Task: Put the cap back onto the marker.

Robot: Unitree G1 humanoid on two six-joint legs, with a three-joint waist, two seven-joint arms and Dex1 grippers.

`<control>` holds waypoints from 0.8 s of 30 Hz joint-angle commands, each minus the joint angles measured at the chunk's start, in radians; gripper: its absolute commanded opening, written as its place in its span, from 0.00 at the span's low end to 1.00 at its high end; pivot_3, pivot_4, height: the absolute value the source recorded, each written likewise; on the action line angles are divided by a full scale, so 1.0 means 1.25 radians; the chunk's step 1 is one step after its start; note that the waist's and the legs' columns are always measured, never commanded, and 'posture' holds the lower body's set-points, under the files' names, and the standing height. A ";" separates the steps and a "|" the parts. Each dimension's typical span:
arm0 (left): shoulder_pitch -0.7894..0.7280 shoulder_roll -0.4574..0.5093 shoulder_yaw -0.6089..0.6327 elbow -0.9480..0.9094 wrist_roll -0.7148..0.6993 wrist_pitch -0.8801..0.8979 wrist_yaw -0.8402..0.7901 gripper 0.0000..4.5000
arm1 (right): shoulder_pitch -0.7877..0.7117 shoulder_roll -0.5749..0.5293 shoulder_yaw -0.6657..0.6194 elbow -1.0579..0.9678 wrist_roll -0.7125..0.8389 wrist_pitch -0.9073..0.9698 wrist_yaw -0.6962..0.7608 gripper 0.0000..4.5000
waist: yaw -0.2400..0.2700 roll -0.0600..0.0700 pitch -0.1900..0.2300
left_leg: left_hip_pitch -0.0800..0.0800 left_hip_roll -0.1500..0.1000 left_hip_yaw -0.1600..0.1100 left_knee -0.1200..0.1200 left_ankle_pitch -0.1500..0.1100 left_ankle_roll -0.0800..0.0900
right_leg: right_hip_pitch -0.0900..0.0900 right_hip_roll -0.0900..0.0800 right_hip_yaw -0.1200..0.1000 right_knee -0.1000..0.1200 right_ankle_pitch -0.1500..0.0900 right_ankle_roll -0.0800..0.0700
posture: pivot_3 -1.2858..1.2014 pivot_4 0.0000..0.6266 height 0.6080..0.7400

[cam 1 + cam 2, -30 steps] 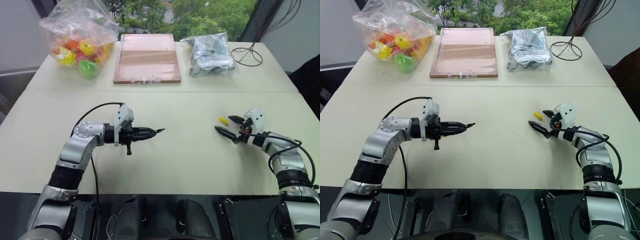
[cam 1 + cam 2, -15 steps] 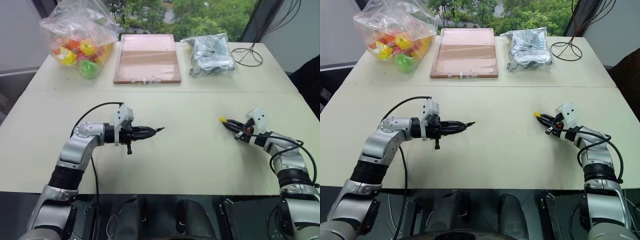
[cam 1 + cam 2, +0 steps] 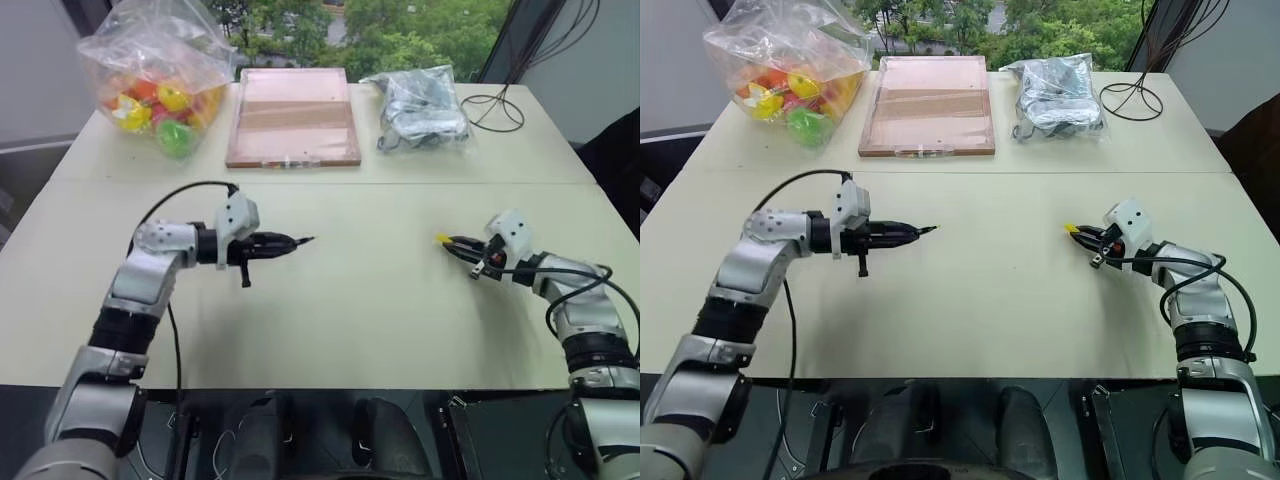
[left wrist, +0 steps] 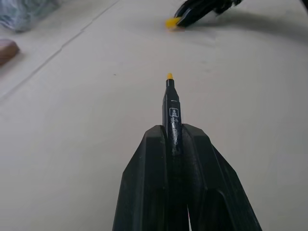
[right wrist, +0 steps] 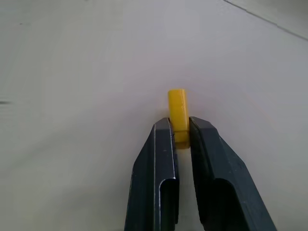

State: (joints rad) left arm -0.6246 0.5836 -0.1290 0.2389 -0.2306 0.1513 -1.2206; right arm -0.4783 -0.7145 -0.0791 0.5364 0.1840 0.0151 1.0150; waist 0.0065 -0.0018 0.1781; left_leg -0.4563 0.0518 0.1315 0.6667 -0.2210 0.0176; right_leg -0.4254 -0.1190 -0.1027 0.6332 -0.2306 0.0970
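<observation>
Light, stiff, slippery: tiny bright yellow plastic cap pinched by its rear between right gripper fingers, thin black marker clamped mid-barrel in left gripper, yellow tip protruding beyond fingertips.

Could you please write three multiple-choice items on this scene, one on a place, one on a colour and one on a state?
1. Where is the wooden board?
A. at the far side of the table, between two plastic bags
B. under the left gripper
C. on the floor

2. What colour is the cap?
A. red
B. yellow
C. blue

3. What is the left gripper doing?
A. standing open
B. gripping the cap
C. gripping the marker

Answers:
1 A, it lies between the bag of colourful toys and the clear bag.
2 B, the right gripper pinches a yellow piece.
3 C, the black fingers clamp the marker's barrel, its tip pointing out.
</observation>
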 commanded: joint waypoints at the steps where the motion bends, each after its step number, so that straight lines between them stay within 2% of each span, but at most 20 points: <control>1: -0.053 0.015 -0.016 0.057 0.039 -0.100 -0.035 0.00 | -0.024 -0.023 0.021 -0.132 0.018 0.046 0.050 0.01 | 0.000 0.000 0.000 | 0.000 0.000 0.000 0.000 0.000 0.000 | 0.000 0.000 0.000 0.000 0.000 0.000 | 0.52 0.24 1.00; 6: -0.099 0.018 -0.050 0.135 0.091 -0.222 -0.070 0.00 | -0.031 -0.021 0.049 -0.270 0.036 0.116 0.082 0.01 | 0.003 0.000 0.000 | 0.000 0.000 0.000 0.000 0.000 0.000 | 0.000 0.000 0.000 0.000 0.000 0.000 | 0.52 0.24 1.00; 12: -0.098 -0.032 -0.068 0.126 0.092 -0.227 -0.070 0.00 | -0.015 -0.019 0.075 -0.409 0.060 0.185 0.101 0.01 | 0.006 0.000 0.000 | -0.002 0.000 0.000 0.001 -0.001 0.002 | -0.001 0.000 0.000 0.000 0.000 0.000 | 0.52 0.24 1.00; 24: -0.093 -0.086 -0.074 0.056 0.069 -0.172 -0.070 0.00 | 0.004 -0.021 0.122 -0.493 0.048 0.188 0.118 0.01 | 0.005 0.000 0.000 | -0.002 0.000 0.000 0.001 -0.001 0.003 | -0.002 0.000 0.000 0.000 0.000 0.000 | 0.52 0.24 1.00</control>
State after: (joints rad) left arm -0.7287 0.4790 -0.2233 0.3429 -0.1210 -0.0706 -1.3111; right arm -0.4731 -0.7286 0.0757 -0.0410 0.2396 0.2622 1.1578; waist 0.0124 -0.0019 0.1781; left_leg -0.4592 0.0518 0.1310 0.6679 -0.2228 0.0207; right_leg -0.4274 -0.1191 -0.1028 0.6335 -0.2306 0.0970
